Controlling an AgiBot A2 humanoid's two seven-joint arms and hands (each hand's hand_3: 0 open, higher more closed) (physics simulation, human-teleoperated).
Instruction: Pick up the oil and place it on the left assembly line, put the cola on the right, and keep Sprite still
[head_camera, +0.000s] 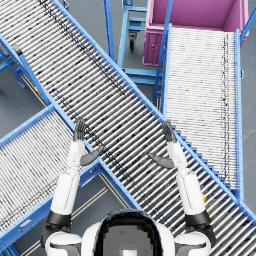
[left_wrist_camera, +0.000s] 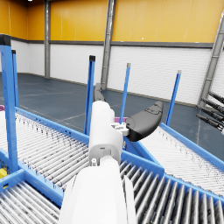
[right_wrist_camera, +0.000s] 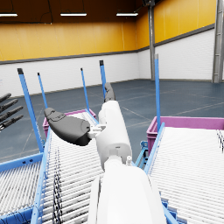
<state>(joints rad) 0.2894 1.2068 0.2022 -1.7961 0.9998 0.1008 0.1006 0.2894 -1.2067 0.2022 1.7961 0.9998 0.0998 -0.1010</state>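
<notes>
Only part of one yellow bottle, likely the oil, showed, by the right forearm on the middle conveyor: the cola and the Sprite were out of sight, so where they stood could not be told. The rollers of the middle conveyor ran diagonally up from the robot. Both hands hovered just above its near stretch, apart from one another. The left hand hung by the edge nearest the left assembly line, and the right hand by the edge nearest the right assembly line. Each held nothing, with its fingers straight and spread and its thumb turned inward. A pink bin stood beyond the middle conveyor, at the far end of the right line. By my reading no step was under way; the hands were posed ready before the first pick. The next move would call for a hand to reach the bottle on the middle conveyor. It would then have to be identified as oil, cola or Sprite before either hand closed on it.
</notes>
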